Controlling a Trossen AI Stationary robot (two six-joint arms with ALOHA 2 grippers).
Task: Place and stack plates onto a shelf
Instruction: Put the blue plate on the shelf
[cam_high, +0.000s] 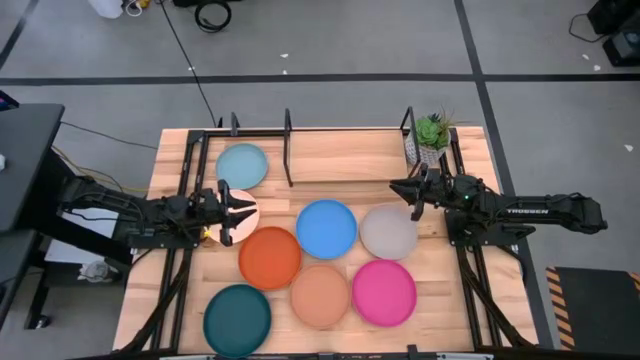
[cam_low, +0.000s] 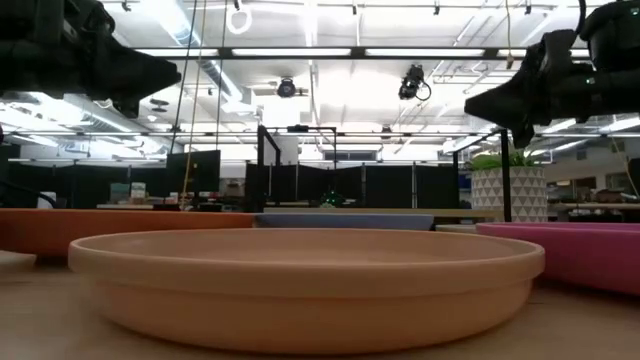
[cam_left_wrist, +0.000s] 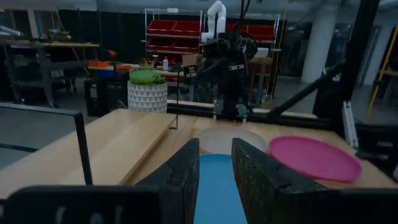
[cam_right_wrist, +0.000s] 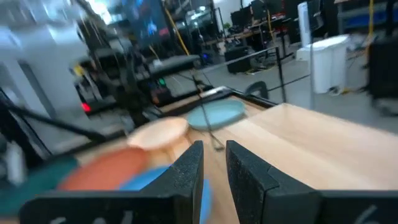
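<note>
Eight plates (cam_high: 326, 229) flat; light blue one (cam_high: 242, 165) left of shelf (cam_high: 288, 140)

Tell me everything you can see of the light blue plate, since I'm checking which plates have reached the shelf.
The light blue plate is round, shallow and matte, with a low raised rim. It lies flat on the wooden table to the left of the black metal-rod shelf, at the far left part of the table. Nothing is stacked on it. It lies right next to the pale pink plate, and neither claw touches it; the left claw hovers just in front of it.
</note>
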